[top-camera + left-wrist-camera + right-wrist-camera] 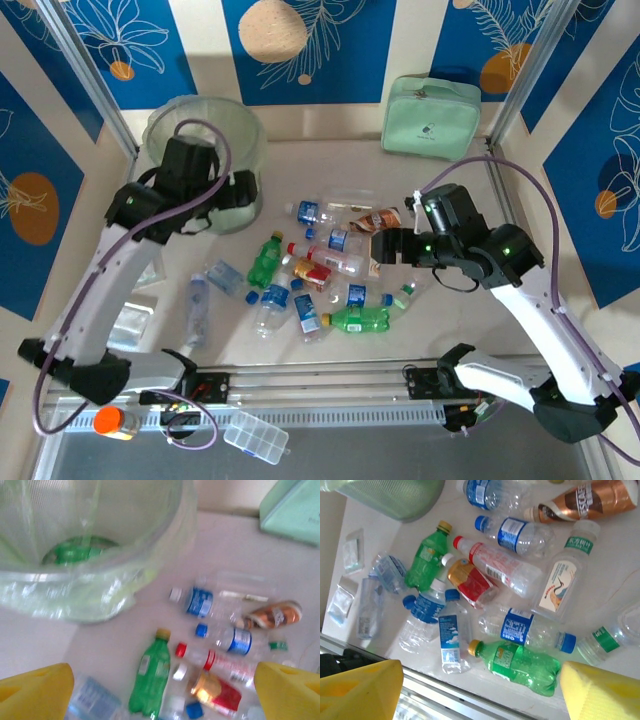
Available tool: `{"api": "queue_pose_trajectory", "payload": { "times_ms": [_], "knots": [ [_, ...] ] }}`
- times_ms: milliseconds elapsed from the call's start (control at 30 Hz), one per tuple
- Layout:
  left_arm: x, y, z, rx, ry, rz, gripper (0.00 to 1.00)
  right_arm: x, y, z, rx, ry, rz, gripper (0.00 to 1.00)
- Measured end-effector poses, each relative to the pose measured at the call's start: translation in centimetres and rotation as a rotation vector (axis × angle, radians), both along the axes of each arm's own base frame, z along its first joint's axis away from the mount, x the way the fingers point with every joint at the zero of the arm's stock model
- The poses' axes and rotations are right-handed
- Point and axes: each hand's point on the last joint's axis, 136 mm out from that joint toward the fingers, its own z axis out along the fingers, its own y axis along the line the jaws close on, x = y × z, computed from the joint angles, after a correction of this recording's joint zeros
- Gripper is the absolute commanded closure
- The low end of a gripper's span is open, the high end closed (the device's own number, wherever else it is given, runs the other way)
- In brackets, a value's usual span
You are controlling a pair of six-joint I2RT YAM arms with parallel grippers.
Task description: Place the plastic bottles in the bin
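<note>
Beige tabletop [330,165], top view: plastic bottles [320,275] scattered centre, bin [248,150] far-left; right arm [500,250] nearer.
Left wrist: left fingers [35,692] spread, empty, near bin.
Right wrist: right fingers [360,690] spread, empty; green bottle [520,662] just ahead, long axis running finger to finger.

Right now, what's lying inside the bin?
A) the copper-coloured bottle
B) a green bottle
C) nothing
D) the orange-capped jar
B: the left wrist view looks down into the bin, and a green bottle lies at its bottom.
</note>
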Motion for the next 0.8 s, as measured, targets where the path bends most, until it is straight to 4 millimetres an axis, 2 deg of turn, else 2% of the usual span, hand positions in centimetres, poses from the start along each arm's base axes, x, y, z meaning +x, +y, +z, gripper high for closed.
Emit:
{"api": "queue_pose_trajectory", "payload": {
  "times_ms": [133,267,367,500,600,700,800],
  "knots": [
    [-4.6,2.7,-3.3,0.021,0.075,0.032,0.09,-0.2,0.0,-0.5,0.02,0.005,0.003,0.18],
    [-8.9,5.6,-8.9,0.07,0.254,0.133,0.09,0.0,0.1,-0.6,0.046,0.004,0.002,0.19],
    [-11.1,7.0,-13.0,0.114,0.4,0.219,0.08,0.3,0.4,-0.3,0.073,-0.007,0.004,0.18],
    [-13.4,8.2,-18.6,0.162,0.566,0.33,0.08,0.4,0.5,-0.6,0.1,-0.001,0.008,0.18],
    [-15.1,9.2,-21.8,0.177,0.631,0.408,0.08,0.5,0.7,-0.8,0.121,0.008,0.011,0.17],
    [-16.2,10.1,-24.3,0.194,0.678,0.477,0.09,0.5,0.7,-1.1,0.139,0.016,0.013,0.17],
    [-16.2,10.6,-25.9,0.237,0.718,0.53,0.08,0.3,0.8,-1.0,0.158,0.02,0.014,0.17]
  ]
}}
